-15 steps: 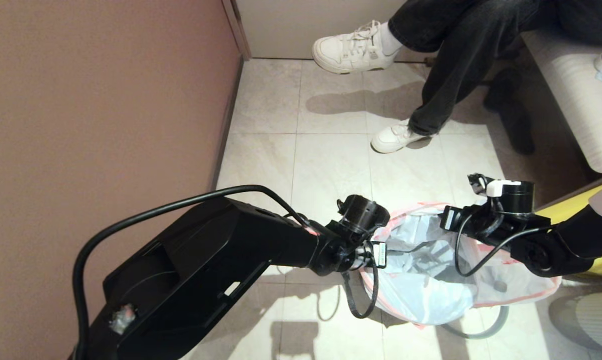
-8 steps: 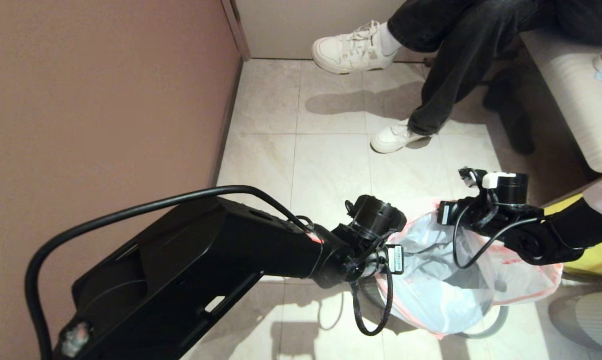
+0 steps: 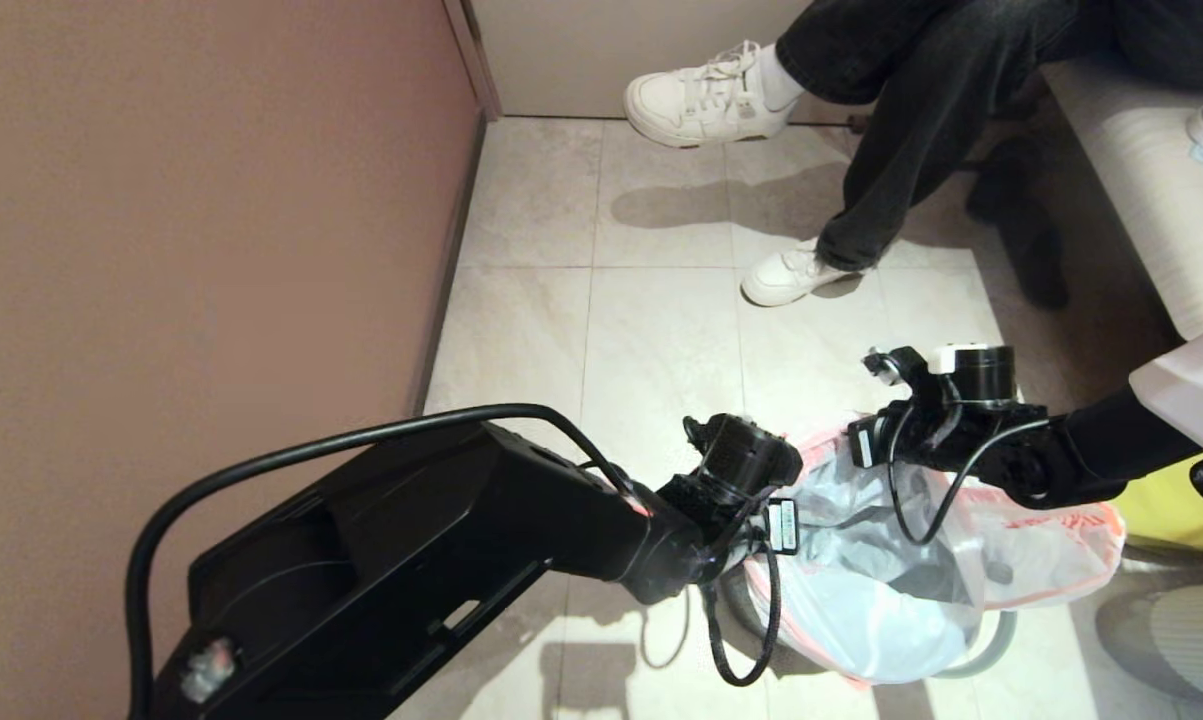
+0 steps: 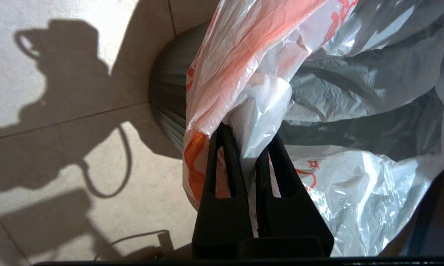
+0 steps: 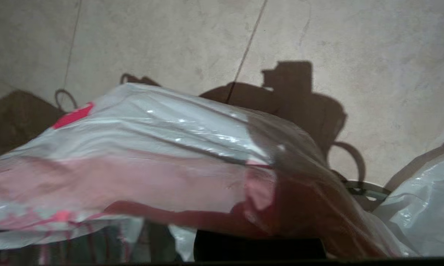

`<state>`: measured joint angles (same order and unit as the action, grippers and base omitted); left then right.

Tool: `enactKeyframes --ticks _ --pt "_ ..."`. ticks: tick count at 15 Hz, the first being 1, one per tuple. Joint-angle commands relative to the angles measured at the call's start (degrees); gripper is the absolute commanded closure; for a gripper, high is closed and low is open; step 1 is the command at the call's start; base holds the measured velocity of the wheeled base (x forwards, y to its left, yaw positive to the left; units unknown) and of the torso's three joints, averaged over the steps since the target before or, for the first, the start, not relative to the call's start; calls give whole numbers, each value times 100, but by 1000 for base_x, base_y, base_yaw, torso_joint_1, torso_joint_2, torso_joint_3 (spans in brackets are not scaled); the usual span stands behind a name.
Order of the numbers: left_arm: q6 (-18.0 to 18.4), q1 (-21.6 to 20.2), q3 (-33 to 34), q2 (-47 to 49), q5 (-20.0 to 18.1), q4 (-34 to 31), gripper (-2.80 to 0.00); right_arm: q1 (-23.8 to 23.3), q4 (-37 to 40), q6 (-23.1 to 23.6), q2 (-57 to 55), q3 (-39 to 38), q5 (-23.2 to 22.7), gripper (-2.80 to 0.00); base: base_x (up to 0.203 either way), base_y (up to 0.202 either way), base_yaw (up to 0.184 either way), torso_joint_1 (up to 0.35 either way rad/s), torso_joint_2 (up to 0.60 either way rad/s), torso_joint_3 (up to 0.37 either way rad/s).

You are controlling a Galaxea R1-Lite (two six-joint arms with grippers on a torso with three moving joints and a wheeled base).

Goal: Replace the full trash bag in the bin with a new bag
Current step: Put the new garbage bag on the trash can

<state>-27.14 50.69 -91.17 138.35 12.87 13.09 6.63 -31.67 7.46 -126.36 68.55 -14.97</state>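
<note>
The new bag [image 3: 861, 590] is thin whitish film with a pink-red edge and red print, and only plain film shows in it. It hangs spread open over the bin [image 4: 166, 99], a dark ribbed tub whose grey hoop [image 3: 1001, 640] shows under the bag. My left gripper [image 4: 248, 133] is shut on a fold of the bag's rim on the bin's left side. My right gripper [image 3: 866, 440] is at the bag's far rim. Pink-edged film [image 5: 170, 177] drapes over that gripper and hides its fingers. I cannot make out the full trash bag for certain.
A seated person's legs and white sneakers [image 3: 786, 275] are on the tiles beyond the bin. A brown wall [image 3: 191, 220] runs along the left. A yellow object [image 3: 1171, 510] and a pale bench [image 3: 1151, 200] stand on the right. More whitish film [image 5: 421, 218] lies beside the bin.
My right gripper has moved left and farther away, pulling the bag's rim with it. My left wrist has shifted a little to the right. The bag now sits more over the bin.
</note>
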Motion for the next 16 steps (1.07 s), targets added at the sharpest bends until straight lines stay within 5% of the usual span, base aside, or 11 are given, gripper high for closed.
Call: enactKeyframes --ticks 1,6,13,16 --pt "-12 2 12 87 31 32 0 105 273 -3 309 13 -297 0 0 0 0 0 0 0" --pt "-6 -72 21 20 391 229 0 204 2052 40 439 693 -797 0 0 0 0 0 0 0" --pt "21 -318 620 -55 454 761 0 -433 1660 -6 -312 1118 -772 0 0 0 0 0 0 0" --pt "25 -488 915 -54 454 842 0 -627 1247 -794 -332 1113 -792 0 0 0 0 0 0 0"
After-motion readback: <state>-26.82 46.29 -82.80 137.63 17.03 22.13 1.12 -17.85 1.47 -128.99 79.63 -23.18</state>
